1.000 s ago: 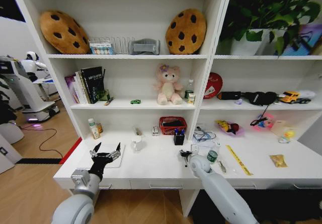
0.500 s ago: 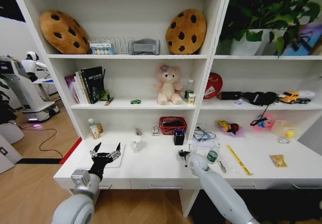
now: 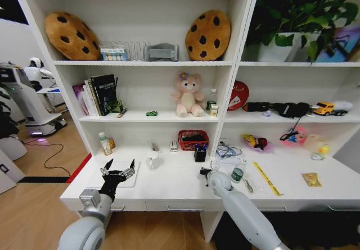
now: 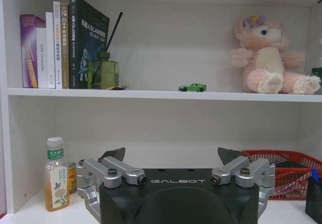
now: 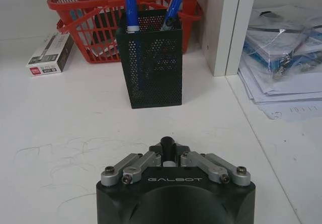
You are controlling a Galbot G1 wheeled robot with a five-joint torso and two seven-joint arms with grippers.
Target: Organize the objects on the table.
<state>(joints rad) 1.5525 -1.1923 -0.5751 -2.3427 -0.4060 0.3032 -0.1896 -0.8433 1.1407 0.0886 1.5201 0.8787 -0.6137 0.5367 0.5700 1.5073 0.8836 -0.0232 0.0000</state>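
Observation:
My right gripper (image 3: 203,173) (image 5: 167,153) hovers low over the white table (image 3: 174,189), shut on a slim white pen with a dark cap (image 5: 167,144) held upright. A black mesh pen holder (image 3: 199,154) (image 5: 151,68) with blue pens stands a short way beyond it. My left gripper (image 3: 117,171) (image 4: 172,154) is open over the flat white board (image 3: 133,181) at the desk's left end. A tiny green toy car (image 3: 151,113) (image 4: 192,87) sits on the shelf above. A round green-topped container (image 3: 237,174) stands to the right of the right gripper.
A red basket (image 3: 193,139) (image 5: 100,12) sits behind the pen holder, a white mug (image 3: 153,159) to its left. A small box (image 5: 50,55) lies beside the basket. Papers (image 5: 282,68) lie past the shelf divider (image 5: 226,27). A bottle (image 4: 56,176) stands at the desk's far left.
My right gripper has just closed on the pen, hardly moving. The left arm has not moved.

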